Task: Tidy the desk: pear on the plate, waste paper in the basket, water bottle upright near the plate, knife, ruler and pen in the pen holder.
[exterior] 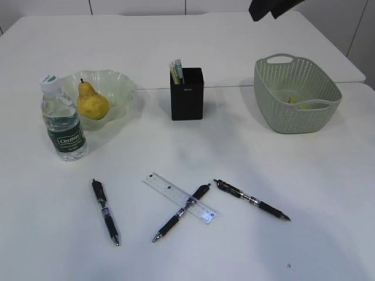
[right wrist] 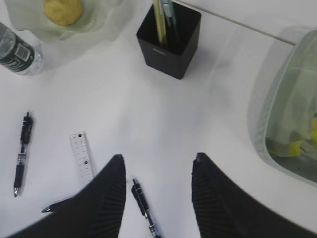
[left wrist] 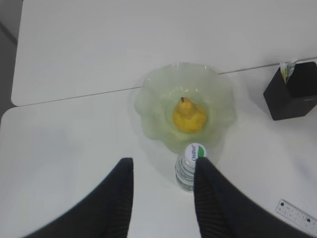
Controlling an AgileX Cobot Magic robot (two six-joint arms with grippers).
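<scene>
Exterior view: ruffled translucent plate (exterior: 120,82), perforated plastic basket (exterior: 275,114).

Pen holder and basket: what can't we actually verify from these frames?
- Pen holder contents: exterior view, only tips show above the black walls; whether a knife is inside can't be told.
- Basket contents: exterior view, the wall hides most; right wrist view, the edge cuts it off.
- Middle pen: right wrist view, mostly hidden by the gripper's left finger.
</scene>
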